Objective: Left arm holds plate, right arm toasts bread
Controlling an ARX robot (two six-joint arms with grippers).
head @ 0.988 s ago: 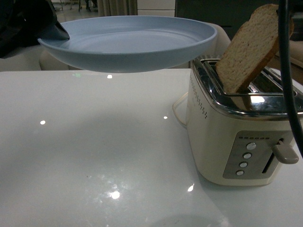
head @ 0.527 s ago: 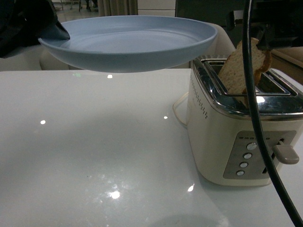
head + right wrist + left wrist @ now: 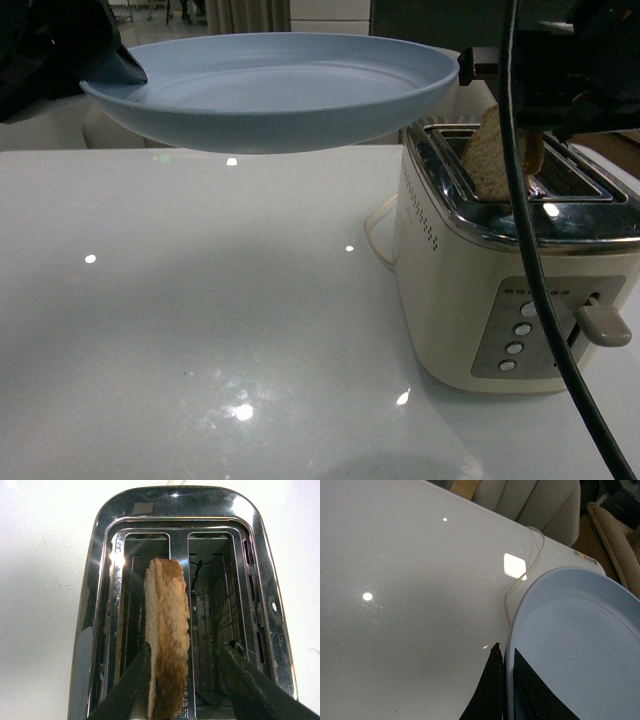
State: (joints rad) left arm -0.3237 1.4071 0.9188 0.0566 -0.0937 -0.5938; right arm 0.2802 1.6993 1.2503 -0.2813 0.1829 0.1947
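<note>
Front view, Mia asks: what is on the left?

Ben: The left claw [image 3: 120, 68] pinches the rim of the plate [image 3: 270, 110]. The plate hangs flat in the air, above the table [image 3: 200, 320] and just beside the toaster [image 3: 450, 290].

Mia: And on the right?

Ben: The bread [image 3: 488, 160] leans in a slot [image 3: 131, 610], part way down, with its top sticking out. The right claw [image 3: 186, 649] is partly open over it. One finger [image 3: 132, 685] is right by the bread; the other is well apart.

Mia: What could go wrong?

Ben: I think the plate could tip or slip, since only its rim is held. The bread leans, so it might catch on the slot edge and not drop in. And the black cable [image 3: 525, 260] hangs near the lever [image 3: 602, 325]. It might snag there.

Mia: What can't you see?

Ben: Most of the left claw is cut off at the picture's edge. I can't tell how deep the bread sits, because its low end is hidden in the slot. In the front view the right claw is just a dark lump, so its fingers show only in the right wrist view. I also can't tell if that near finger touches the bread.
</note>
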